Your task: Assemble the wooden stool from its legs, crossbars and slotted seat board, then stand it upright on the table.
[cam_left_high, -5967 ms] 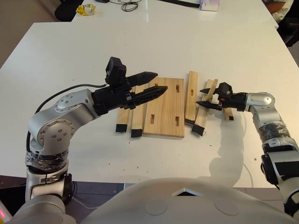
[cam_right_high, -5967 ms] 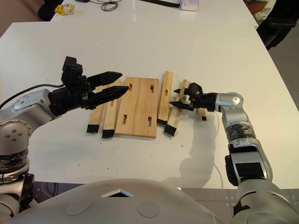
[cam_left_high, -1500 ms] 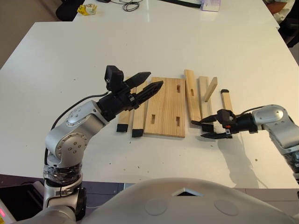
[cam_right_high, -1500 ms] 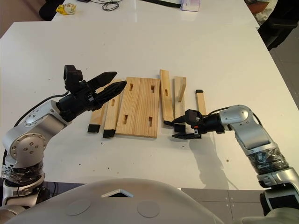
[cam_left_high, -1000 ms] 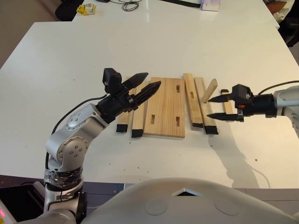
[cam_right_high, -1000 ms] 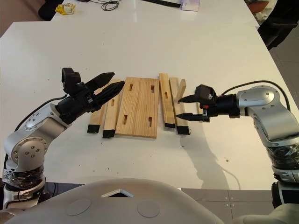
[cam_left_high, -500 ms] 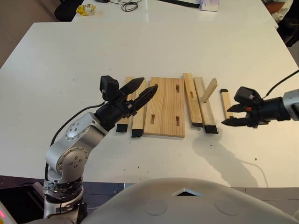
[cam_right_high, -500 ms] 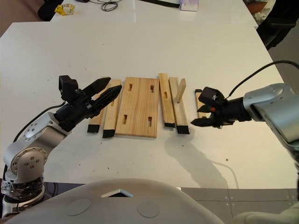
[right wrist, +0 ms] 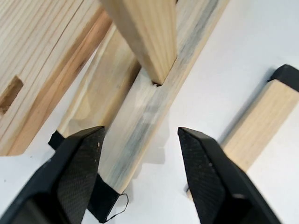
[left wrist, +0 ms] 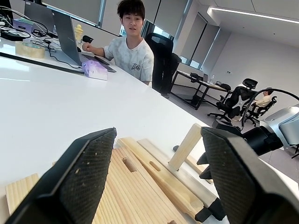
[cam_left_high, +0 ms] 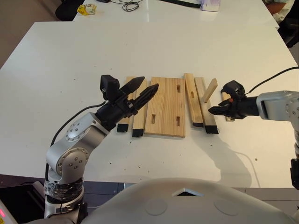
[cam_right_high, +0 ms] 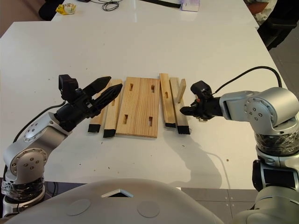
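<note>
The slotted seat board (cam_left_high: 164,106) is lying flat in the middle of the counter (cam_left_high: 70,60), with two black-capped legs (cam_left_high: 138,120) just beside its left edge and two more (cam_left_high: 191,102) along its right. A short crossbar (cam_left_high: 211,89) is standing up from the outer right leg, its lower end set in the leg's slot (the right wrist view shows that plainly). The left pincer (cam_left_high: 146,85) is hovering with its fingers spread wide above the left legs and the board's left edge. The right pincer (cam_left_high: 211,111) is sitting low beside the outer right leg, fingers parted and gripping nothing, with another short capped piece (right wrist: 261,112) lying just beside it.
</note>
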